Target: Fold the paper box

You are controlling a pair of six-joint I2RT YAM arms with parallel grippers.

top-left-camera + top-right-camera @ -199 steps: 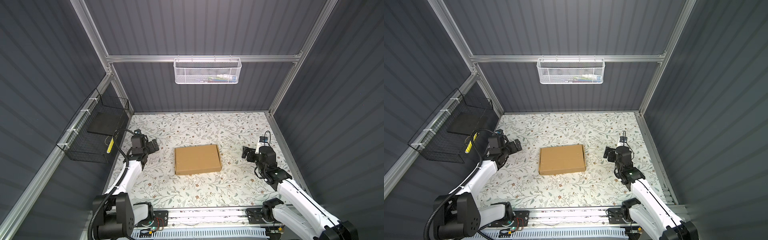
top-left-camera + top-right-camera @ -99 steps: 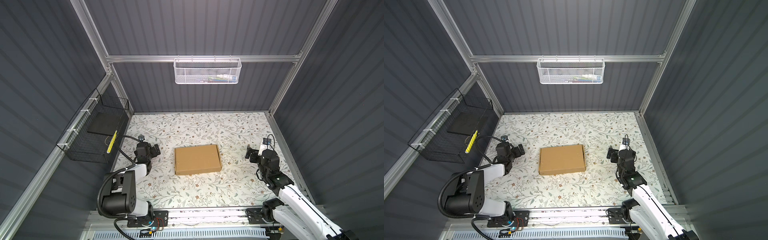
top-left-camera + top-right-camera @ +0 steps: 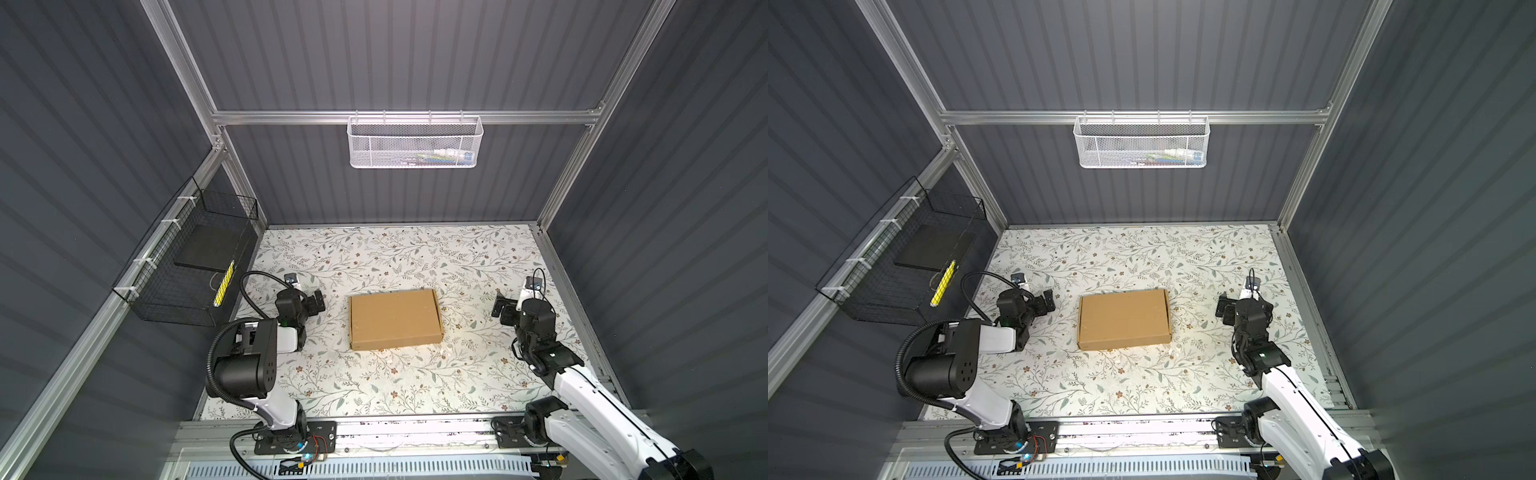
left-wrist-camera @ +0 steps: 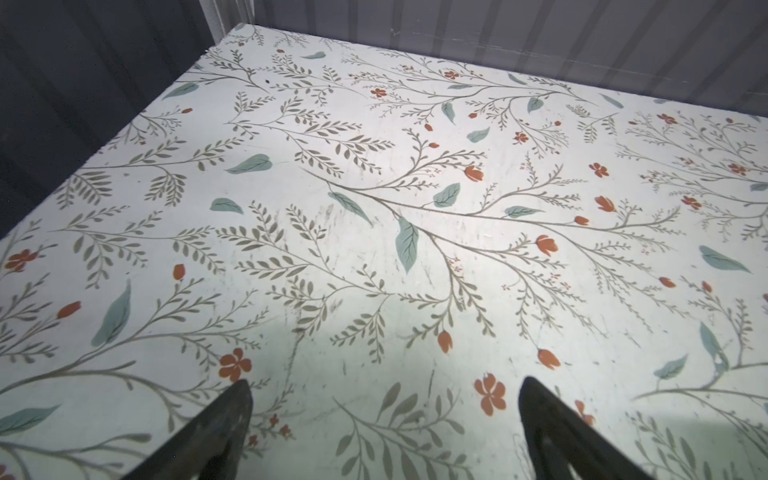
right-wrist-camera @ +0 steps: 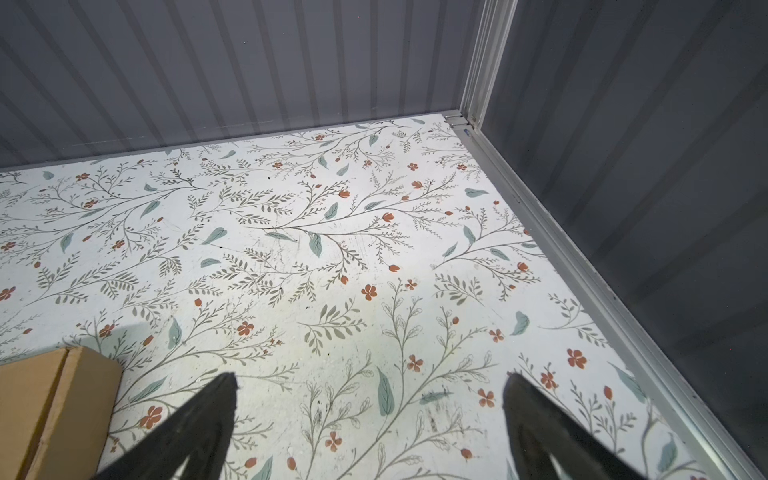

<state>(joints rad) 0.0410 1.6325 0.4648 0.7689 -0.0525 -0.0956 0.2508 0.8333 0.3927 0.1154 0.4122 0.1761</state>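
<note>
The paper box is a shallow brown cardboard mailer. It lies shut and flat in the middle of the floral table, and nothing touches it. My left gripper hovers low over the table to the left of the box, well apart from it. In the left wrist view the left gripper is open over bare table, and the box is out of view there. My right gripper sits to the right of the box, also apart. Its wrist view shows the right gripper open and empty, with a corner of the paper box beside one finger.
A black wire basket hangs on the left wall close to the left arm. A white mesh basket hangs high on the back rail. Grey walls and an aluminium frame border the table near the right gripper.
The left gripper has sunk lower, the left arm folding up tightly, while the right gripper has barely moved. Both grippers stayed open. The box has not moved.
</note>
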